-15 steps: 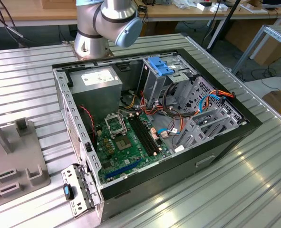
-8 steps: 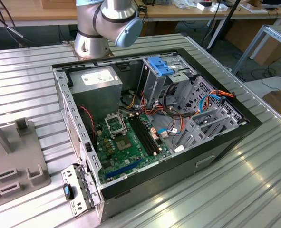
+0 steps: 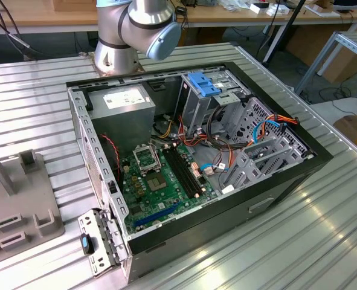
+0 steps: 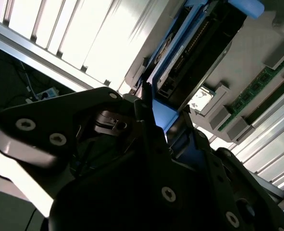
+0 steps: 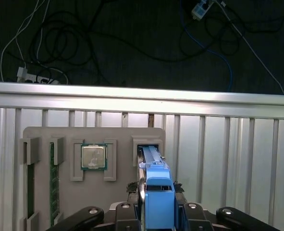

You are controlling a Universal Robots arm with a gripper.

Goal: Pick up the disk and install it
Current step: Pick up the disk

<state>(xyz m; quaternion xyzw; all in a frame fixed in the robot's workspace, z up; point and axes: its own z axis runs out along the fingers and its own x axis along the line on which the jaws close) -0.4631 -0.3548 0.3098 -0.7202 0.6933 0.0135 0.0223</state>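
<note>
The disk (image 5: pixel 150 156) stands on edge in a slot of a grey holder tray (image 5: pixel 117 134), its blue side rail (image 5: pixel 159 192) facing the camera in the first wrist view. My gripper (image 5: pixel 159 211) straddles that rail, with a black finger pressed against each side, so it is shut on the disk. In the second wrist view the disk (image 4: pixel 180 53) runs away from the gripper (image 4: pixel 157 118), and its connector edge and blue rail show. The disk's lower end still sits in the tray slot.
The same tray holds a processor chip (image 5: pixel 93 157) and a memory stick (image 5: pixel 54 178). In the exterior view the open computer case (image 3: pixel 275 181) lies on the ribbed metal table, with a drive cage and blue latch (image 3: pixel 203 83), a power-supply box (image 3: pixel 125 99) and a motherboard (image 3: pixel 160 181).
</note>
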